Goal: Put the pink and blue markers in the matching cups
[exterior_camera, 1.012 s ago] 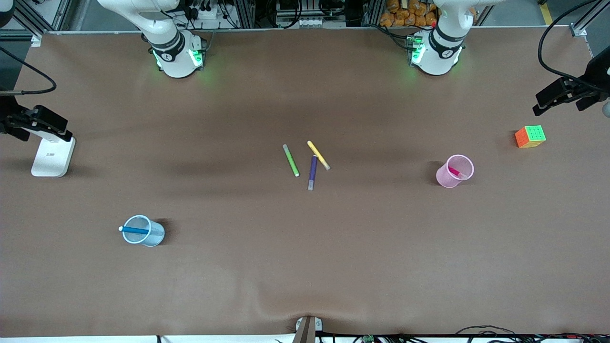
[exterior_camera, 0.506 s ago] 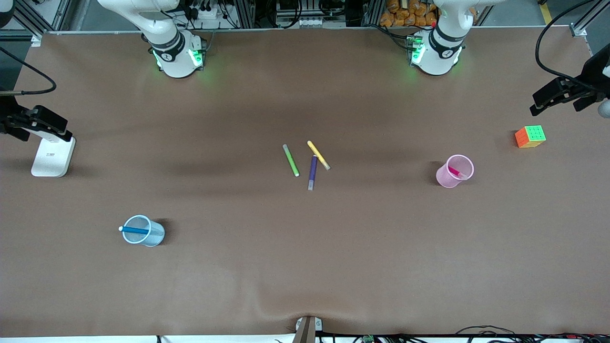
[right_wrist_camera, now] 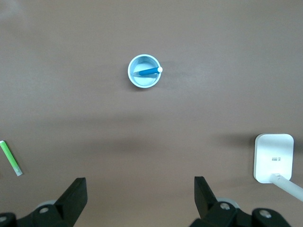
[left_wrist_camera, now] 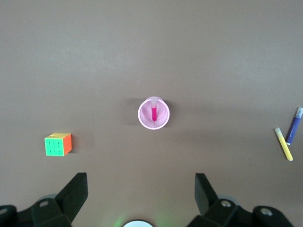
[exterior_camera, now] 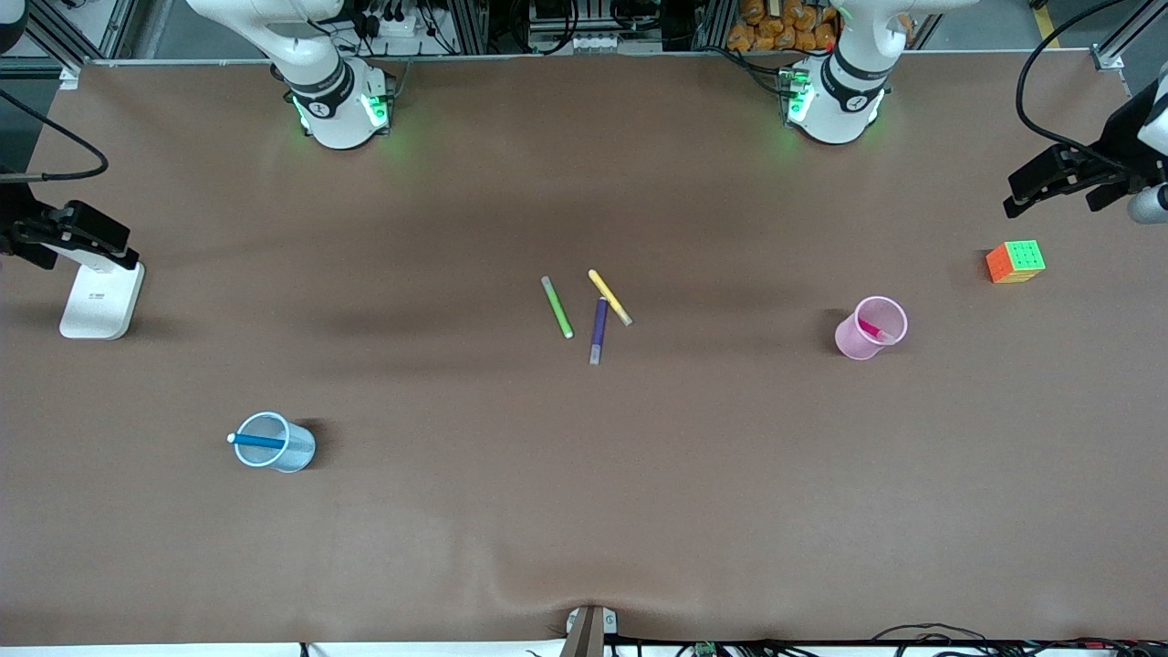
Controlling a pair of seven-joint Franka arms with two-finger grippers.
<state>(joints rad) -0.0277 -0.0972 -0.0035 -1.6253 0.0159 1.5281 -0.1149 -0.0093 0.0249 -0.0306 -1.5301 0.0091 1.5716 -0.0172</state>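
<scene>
The pink marker (exterior_camera: 874, 330) stands tilted inside the pale pink cup (exterior_camera: 853, 345), toward the left arm's end of the table. The blue marker (exterior_camera: 258, 442) leans inside the pale blue cup (exterior_camera: 297, 453), toward the right arm's end, with its pale cap over the rim. My left gripper (exterior_camera: 1057, 190) hangs open and empty high over the left arm's end of the table. Its wrist view shows the pink cup (left_wrist_camera: 147, 122) and pink marker (left_wrist_camera: 154, 112) far below my open left gripper (left_wrist_camera: 141, 189). My right gripper (exterior_camera: 82, 251) is open and empty high over the right arm's end. Its wrist view shows the blue cup (right_wrist_camera: 137, 78) and blue marker (right_wrist_camera: 147, 72) below my right gripper (right_wrist_camera: 140, 189).
A green pen (exterior_camera: 557, 307), a yellow pen (exterior_camera: 610, 297) and a dark purple pen (exterior_camera: 599, 328) lie together at the table's middle. A colour cube (exterior_camera: 1015, 261) sits near the left arm's end. A white stand (exterior_camera: 100, 306) sits near the right arm's end.
My left gripper has shifted slightly over the left arm's end of the table. The right gripper, cups and markers have not moved.
</scene>
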